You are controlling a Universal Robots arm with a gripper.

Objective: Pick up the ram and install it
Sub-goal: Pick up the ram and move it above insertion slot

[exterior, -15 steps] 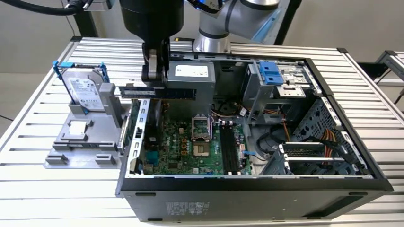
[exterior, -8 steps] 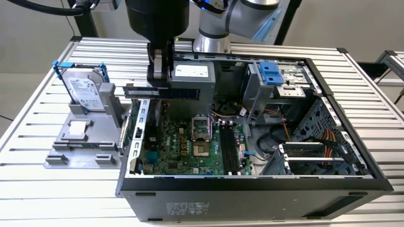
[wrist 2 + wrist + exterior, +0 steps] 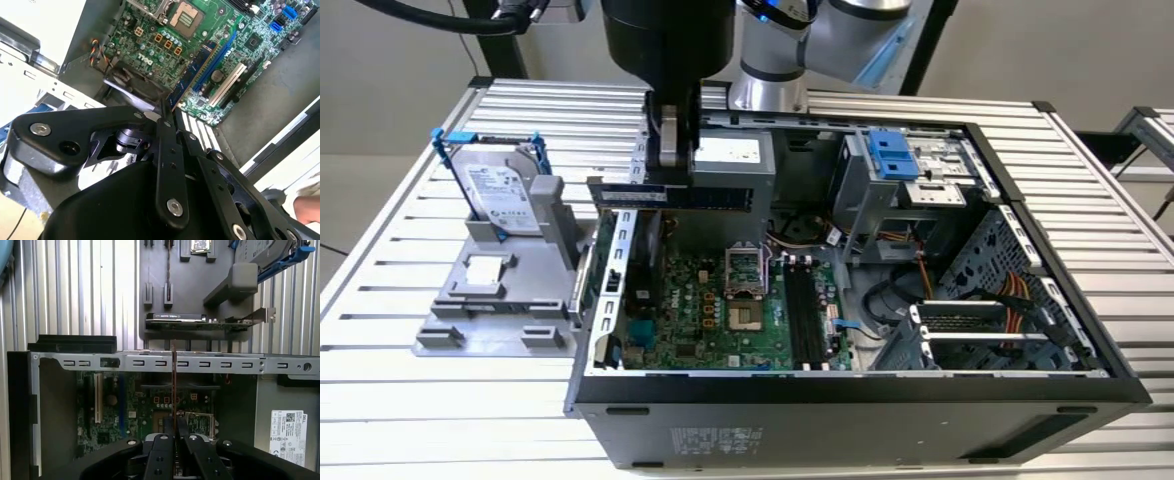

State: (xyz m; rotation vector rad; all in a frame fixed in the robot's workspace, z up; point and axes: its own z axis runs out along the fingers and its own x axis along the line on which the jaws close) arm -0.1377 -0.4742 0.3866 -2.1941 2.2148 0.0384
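Note:
My gripper (image 3: 668, 178) is shut on the ram (image 3: 720, 196), a long dark stick held level in the air. It hangs over the back left part of the open computer case (image 3: 1067, 330) in the exterior view, above the green motherboard (image 3: 707, 310). The black memory slots (image 3: 803, 312) lie lower down, toward the exterior view's right of the held stick. In the first wrist view the ram (image 3: 173, 385) is edge-on, a thin line rising from the shut fingers (image 3: 162, 450) across the case's metal rail (image 3: 150, 362). The second wrist view has the fingers (image 3: 167, 150) meeting over the motherboard (image 3: 150, 45).
A grey fixture (image 3: 494, 300) on the exterior view's left carries a hard drive in a blue frame (image 3: 500, 190). A green expansion card with a metal bracket (image 3: 200, 322) stands beside the case. The case holds a drive cage (image 3: 907, 165), cables (image 3: 1014, 300) and a processor socket (image 3: 744, 268).

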